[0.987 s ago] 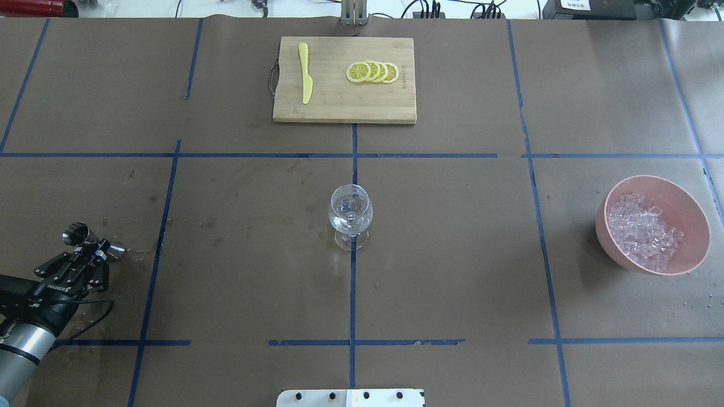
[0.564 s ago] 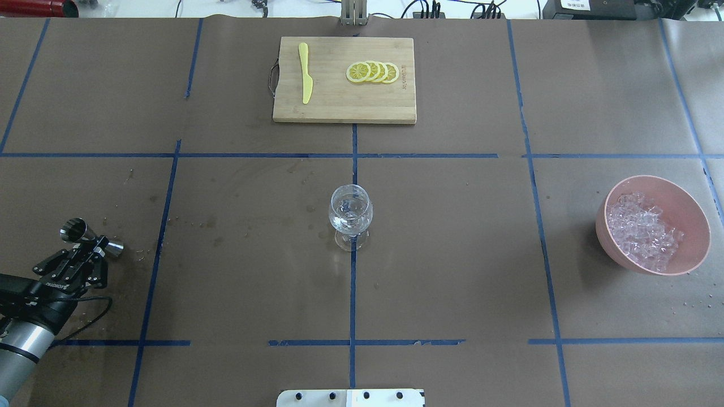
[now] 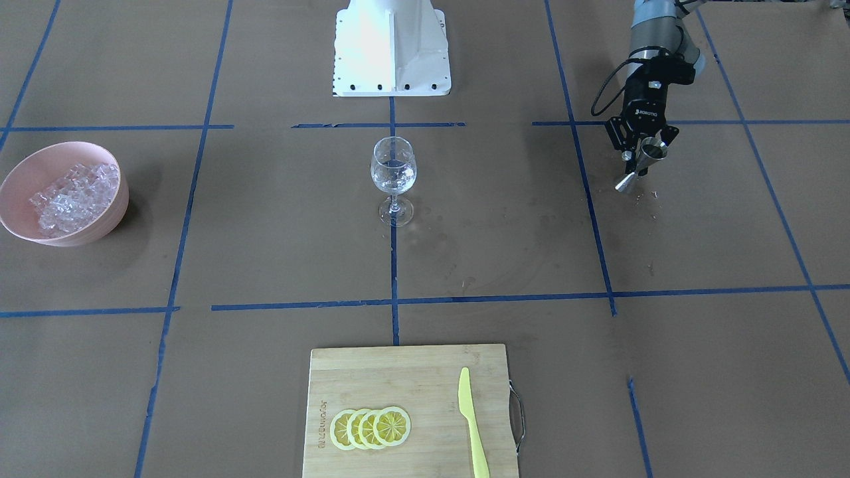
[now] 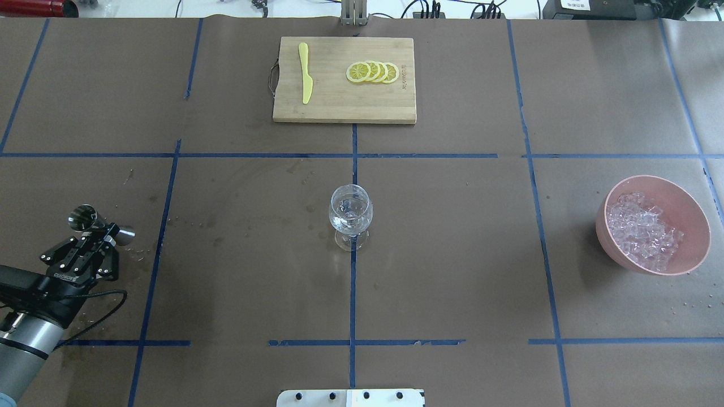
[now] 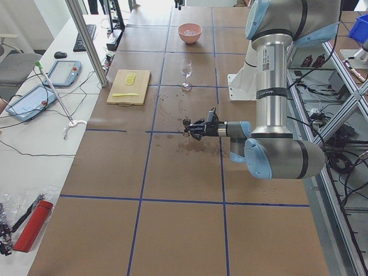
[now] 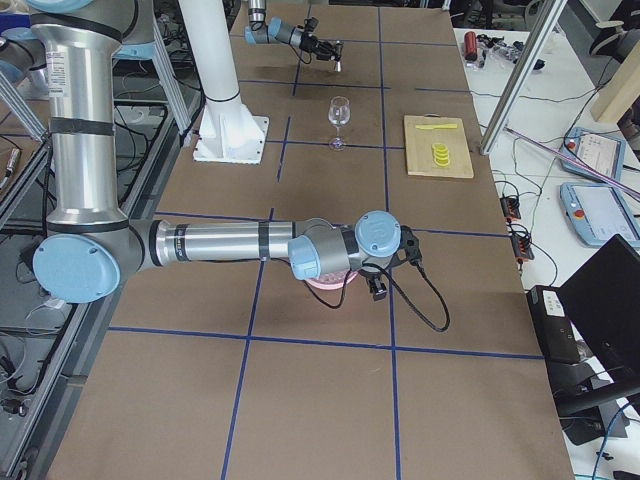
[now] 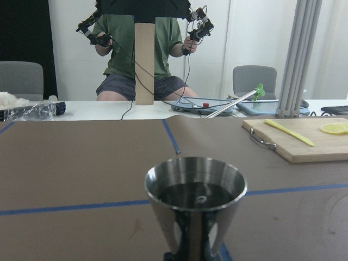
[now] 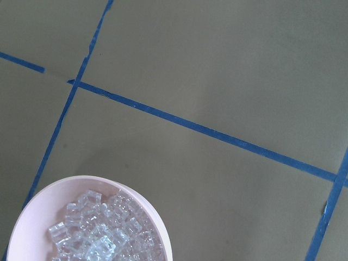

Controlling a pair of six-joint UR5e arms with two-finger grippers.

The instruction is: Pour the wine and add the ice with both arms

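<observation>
— Where is the wine?
— A little clear liquid wine point(image 3: 393, 179) sits in the bowl of the clear stemmed glass point(image 4: 350, 215), upright on the centre tape line. The small clear ice cubes point(image 4: 642, 233) fill the round pink bowl point(image 4: 697, 225) at the right.

— And the grippers?
— The left gripper point(image 4: 105, 238) is clamped on the waist of a steel double-ended jigger point(image 4: 102, 225), tilted above the table, with a wet glint inside. The right arm point(image 6: 220, 243) reaches over the pink bowl; its jaws stand wide open.

— The surroundings?
— Brown paper table cover point(image 4: 452, 254) gridded with blue tape, damp spots point(image 4: 138, 255) near the jigger. At the far edge, a bamboo cutting board point(image 4: 339, 107) carries overlapping lemon slices point(image 4: 373, 72) and a yellow plastic knife point(image 4: 305, 73). Beyond it sits a person in a green shirt point(image 7: 144, 43).
</observation>
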